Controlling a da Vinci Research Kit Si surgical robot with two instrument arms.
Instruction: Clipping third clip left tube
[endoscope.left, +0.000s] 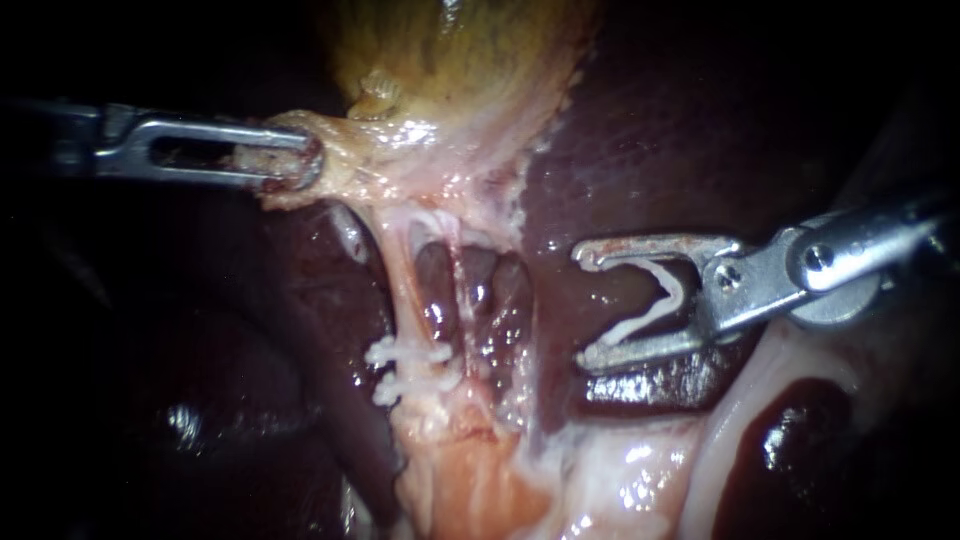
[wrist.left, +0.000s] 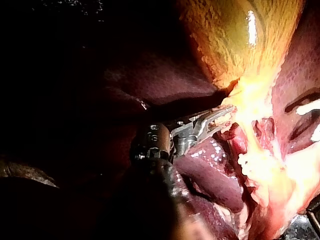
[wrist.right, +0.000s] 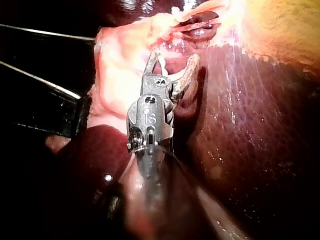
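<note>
Left instrument (endoscope.left: 290, 160): bright polished metal, jaw faces smeared with pale tissue film; right instrument (endoscope.left: 583, 308): satin grey metal, jaws flecked with rust-red staining; clip (endoscope.left: 655, 305) in its jaws: smooth matt white, plastic-looking; clips on the tube (endoscope.left: 410, 365): same white, knobbly; liver (endoscope.left: 640, 130): smooth, wet, glossy dark red; gallbladder (endoscope.left: 450, 50): yellow-green, finely grainy, glistening.

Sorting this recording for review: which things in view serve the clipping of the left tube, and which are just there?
In the job:
- right instrument, carrying an open clip
- left tube
- two clips on that tube
- left instrument, holding the gallbladder

Just there:
- liver
- pale tissue below the right instrument
</note>
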